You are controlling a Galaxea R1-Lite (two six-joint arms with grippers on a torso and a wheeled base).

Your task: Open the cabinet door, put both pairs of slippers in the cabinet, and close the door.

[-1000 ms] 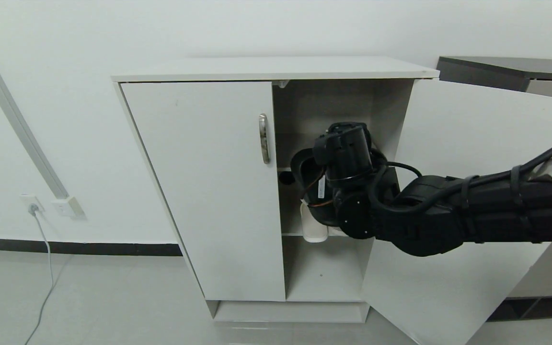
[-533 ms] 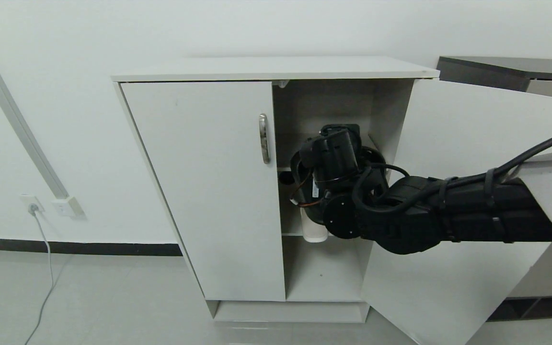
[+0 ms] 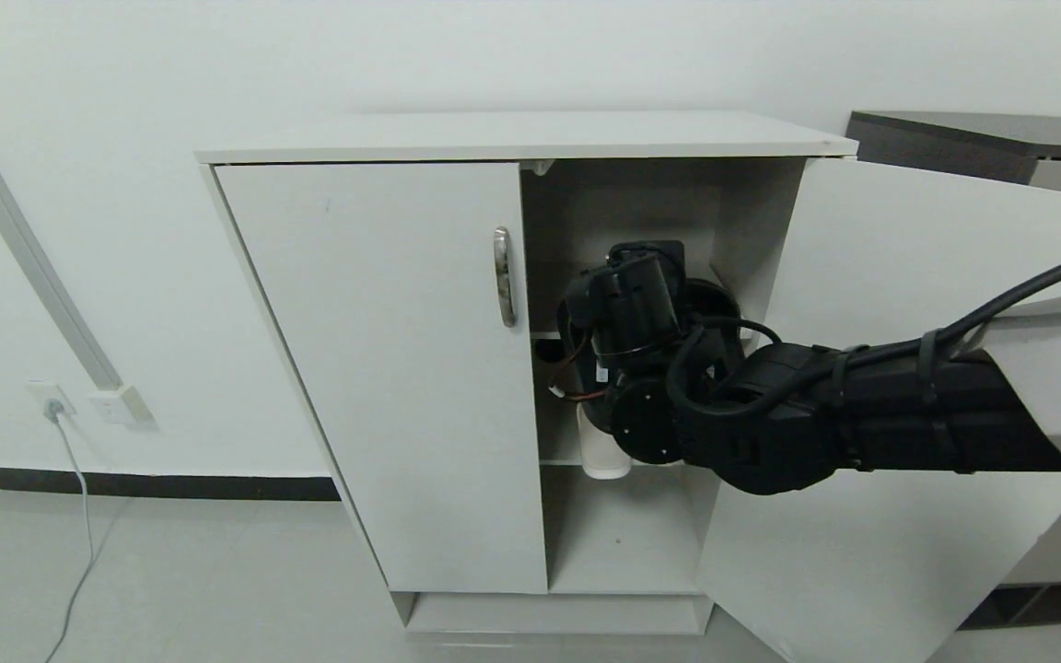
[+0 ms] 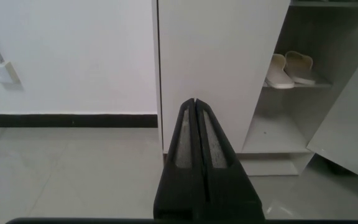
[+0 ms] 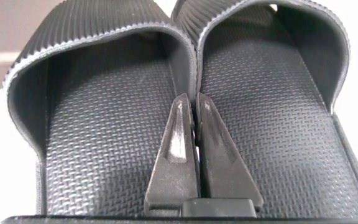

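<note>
A: So, room check: plain white wall (image 3: 79, 184), glossy pale floor (image 4: 73, 168), smooth white flat-panel cabinet (image 3: 383, 368) with its right door (image 3: 862, 276) swung open.

B: Yep. The right claw (image 5: 192, 99) is clamped on the black slippers (image 5: 104, 124) (ribbed straps, pebbly soles) in the cabinet's open side. The white slippers (image 4: 289, 68) sit on a shelf (image 4: 294, 85). The left claw (image 4: 195, 104) is pressed together above the floor.

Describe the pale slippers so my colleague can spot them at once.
Start at the white cabinet whose right door stands open. On its lower shelf lie the pale slippers, side by side. The other pair is black, ribbed and pinched in the right claw.
</note>
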